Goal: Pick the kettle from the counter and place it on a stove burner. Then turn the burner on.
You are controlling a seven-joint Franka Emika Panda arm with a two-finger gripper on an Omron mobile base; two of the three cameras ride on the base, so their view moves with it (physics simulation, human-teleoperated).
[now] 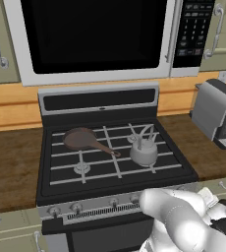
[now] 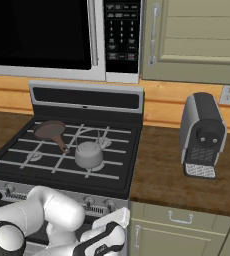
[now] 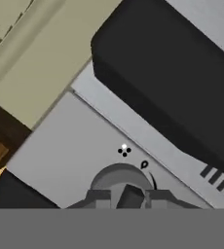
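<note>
From the left base view the kettle point(image 1: 144, 149) already sits on the front-right stove burner point(image 1: 145, 158), beside the frying pan point(image 1: 80, 139) — placement looks done. The right base view agrees, the counter point(image 2: 172, 175) bare of it. In the hand view the gripper point(image 3: 128, 197) is clamped on a knob point(image 3: 120, 177) — only the burner's lighting appears left.

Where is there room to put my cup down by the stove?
The dark wood counter between the stove and the coffee machine is bare. So is the counter stretch left of the stove. The stove top is crowded: the frying pan at the back, the kettle on a burner.
</note>
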